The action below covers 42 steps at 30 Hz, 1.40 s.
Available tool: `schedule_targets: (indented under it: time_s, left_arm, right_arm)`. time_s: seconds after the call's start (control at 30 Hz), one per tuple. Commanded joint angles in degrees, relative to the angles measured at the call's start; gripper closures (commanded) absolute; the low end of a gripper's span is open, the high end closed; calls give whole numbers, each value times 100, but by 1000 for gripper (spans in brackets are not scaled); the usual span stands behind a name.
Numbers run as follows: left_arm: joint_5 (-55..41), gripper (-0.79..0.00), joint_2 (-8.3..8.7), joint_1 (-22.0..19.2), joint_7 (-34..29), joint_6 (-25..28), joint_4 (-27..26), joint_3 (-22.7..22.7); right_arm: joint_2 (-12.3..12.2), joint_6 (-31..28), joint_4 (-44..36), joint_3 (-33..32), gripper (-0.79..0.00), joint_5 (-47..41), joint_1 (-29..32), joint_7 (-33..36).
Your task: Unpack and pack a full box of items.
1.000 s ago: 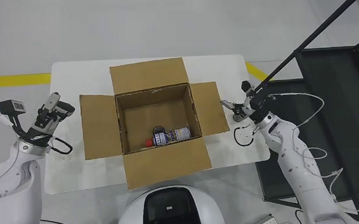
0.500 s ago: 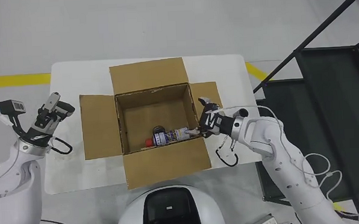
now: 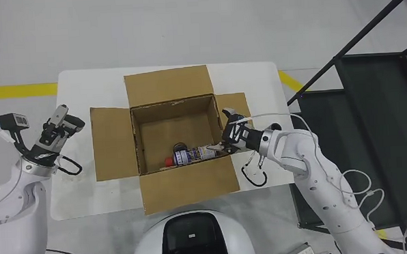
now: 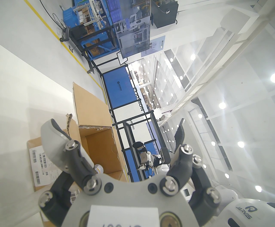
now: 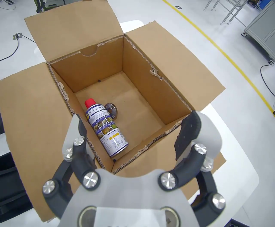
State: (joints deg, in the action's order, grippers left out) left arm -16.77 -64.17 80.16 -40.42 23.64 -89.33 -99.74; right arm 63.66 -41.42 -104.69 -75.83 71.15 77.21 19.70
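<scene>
An open cardboard box (image 3: 175, 104) stands in the middle of the white table. On its floor lies a spray can (image 3: 194, 155) with a red cap, pressed against the near wall. A round metal flange (image 3: 180, 147) rests beside the can. My right gripper (image 3: 229, 134) hovers open over the box's right wall and flap, tilted down into the box. Its wrist view looks past the open fingers (image 5: 191, 129) at the spray can (image 5: 106, 129) and the flange (image 5: 111, 109). My left gripper (image 3: 68, 118) stands open and empty by the table's left edge, well clear of the box (image 4: 92, 114).
All four flaps of the box lie spread outward, covering much of the table (image 3: 85, 84). A black metal rack (image 3: 366, 99) stands just off the table's right side. Bare table strips remain at the left and right edges.
My right arm has swung in from the table's right edge to the box's right wall, then crept slightly farther toward the box. The left arm and the box contents have not moved.
</scene>
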Motion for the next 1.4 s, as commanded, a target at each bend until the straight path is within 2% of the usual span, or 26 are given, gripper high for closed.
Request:
schedule_targets:
  time_s: [0.0, 0.9, 1.0, 1.13, 1.37]
  left_arm:
    - [0, -785, 0, 0, 0, 0, 0, 0]
    - [0, -785, 0, 0, 0, 0, 0, 0]
    - [0, -785, 0, 0, 0, 0, 0, 0]
    - [0, -785, 0, 0, 0, 0, 0, 0]
    - [0, -785, 0, 0, 0, 0, 0, 0]
  right_arm:
    - [0, 0, 0, 0, -785, 0, 0, 0]
    - [1, -27, -7, 25, -785, -19, -15, -1]
    - [0, -317, 138, 178, -785, 35, -388, 228]
    - [67, -516, 488, 699, -785, 60, -1014, 437]
    - [354, -464, 1631, 1891, -785, -1029, -2418, 1605]
